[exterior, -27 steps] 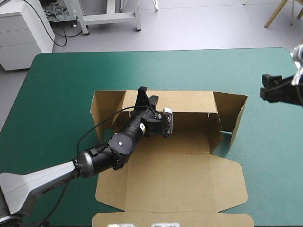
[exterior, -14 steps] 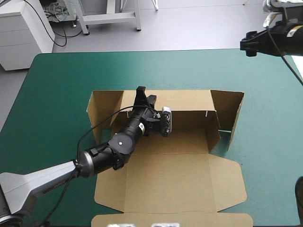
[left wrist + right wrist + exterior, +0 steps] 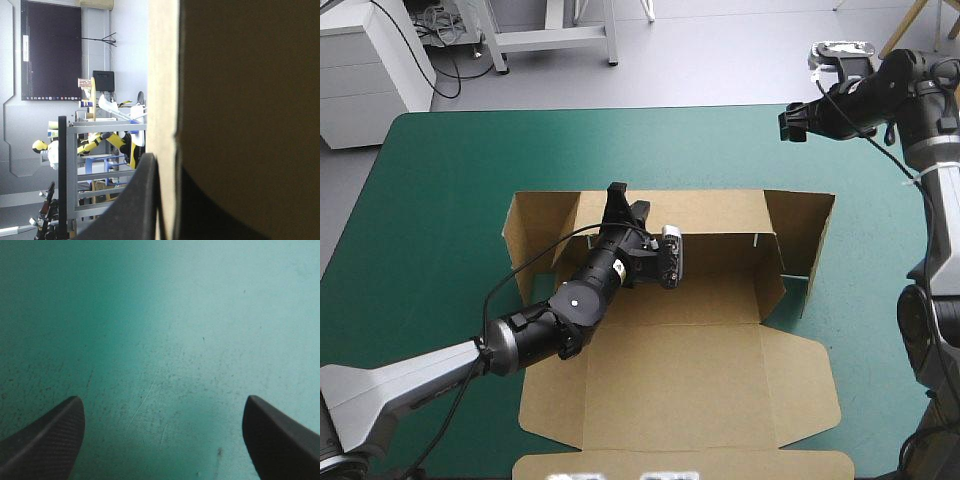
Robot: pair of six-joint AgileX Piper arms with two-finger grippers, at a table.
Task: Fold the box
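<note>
Your left gripper [image 3: 628,203] sits inside box [image 3: 700,370], pinched tight on raised far wall. Your right gripper [image 3: 794,124] over table [image 3: 450,180] far right corner, fingers wide apart, holding nothing.

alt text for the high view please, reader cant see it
The left gripper is shut on the raised far wall of the brown box, its lid flat on the teal-green table. The right gripper hangs above the table's far right corner, apart from the box.
</note>
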